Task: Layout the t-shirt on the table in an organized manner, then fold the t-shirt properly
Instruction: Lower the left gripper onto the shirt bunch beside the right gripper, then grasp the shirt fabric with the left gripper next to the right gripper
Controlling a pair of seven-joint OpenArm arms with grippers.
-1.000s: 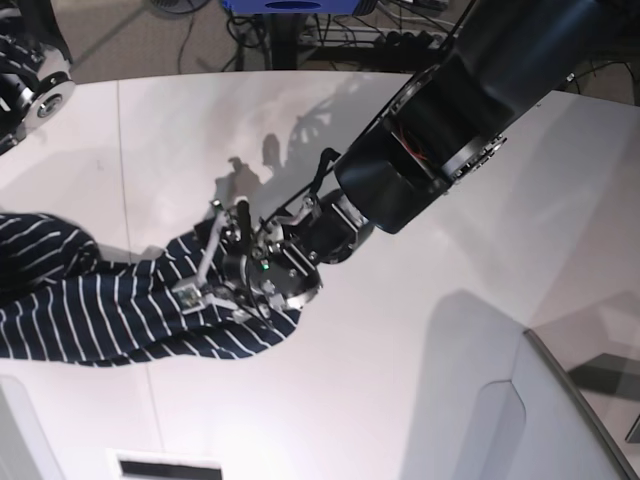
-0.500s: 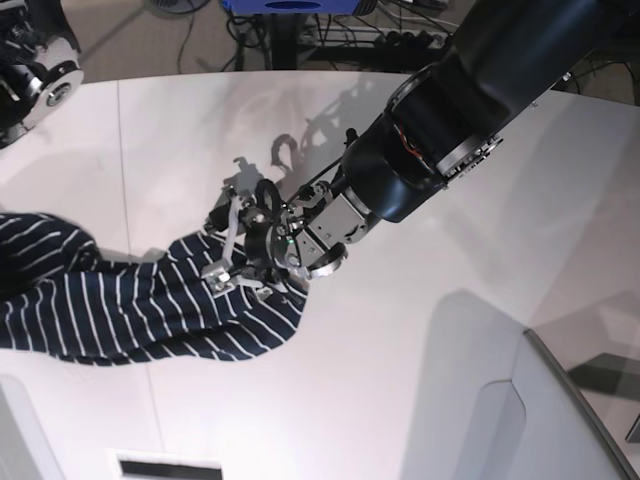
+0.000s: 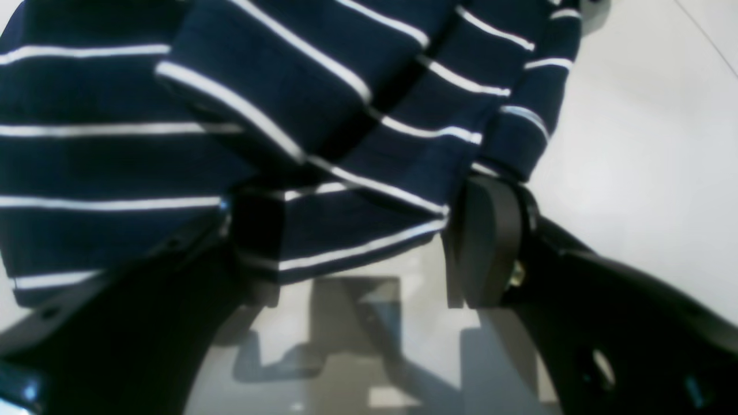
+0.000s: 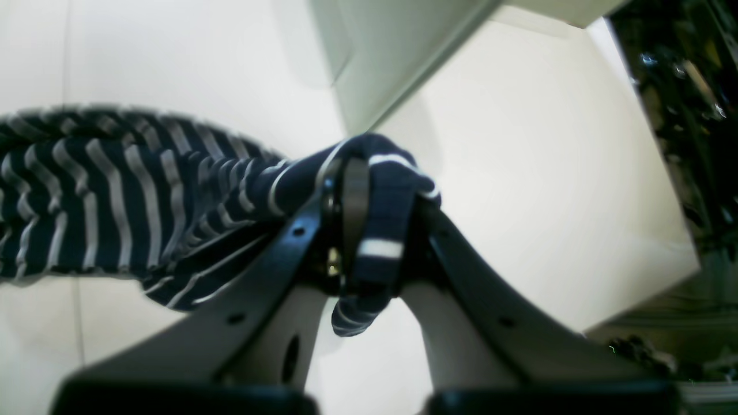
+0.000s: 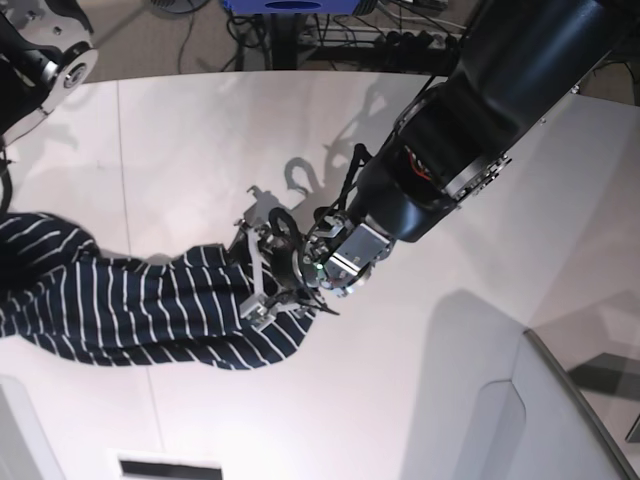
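Bright overhead light, crisp arm shadows on the table point(image 5: 180, 130), wrist views soft, edges smeared

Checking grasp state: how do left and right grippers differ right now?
Left gripper stands open, jaws straddling the t-shirt hem; right gripper is shut, pinching a bunched fold. Left sits low over the table; right holds its cloth lifted. Both are at the t-shirt.

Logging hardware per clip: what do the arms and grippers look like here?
The left arm is a bulky glossy black cylinder with a silver ring and red wiring showing at a joint. Its left gripper has silver linkages, black cables and a green light. Up close, the fingers are matte black with rounded pads; the right gripper looks alike.
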